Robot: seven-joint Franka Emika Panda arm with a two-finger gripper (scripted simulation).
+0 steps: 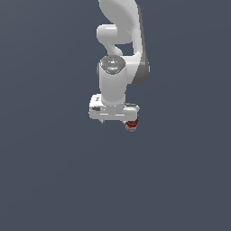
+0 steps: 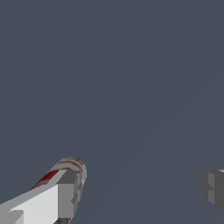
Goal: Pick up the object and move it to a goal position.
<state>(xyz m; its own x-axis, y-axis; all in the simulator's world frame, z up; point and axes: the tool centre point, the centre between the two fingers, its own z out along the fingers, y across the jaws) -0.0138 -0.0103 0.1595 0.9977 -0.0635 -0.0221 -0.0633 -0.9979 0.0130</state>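
The object (image 1: 131, 126), a small can with a red and white label, shows just under the white hand at the hand's right end in the exterior view. In the wrist view the can (image 2: 70, 168) pokes out from behind one grey-tipped finger (image 2: 59, 199), which covers most of it. It looks tilted. The other finger (image 2: 213, 187) stands far away across a wide gap that holds only bare floor. My gripper (image 1: 116, 121) (image 2: 140, 190) is open, and the can sits at one finger rather than in the middle of the gap. Whether that finger touches the can I cannot tell.
The white arm (image 1: 118, 54) rises from the hand toward the top of the exterior view. A plain dark grey-blue floor (image 1: 54, 180) surrounds it on all sides. No other objects or goal marker show.
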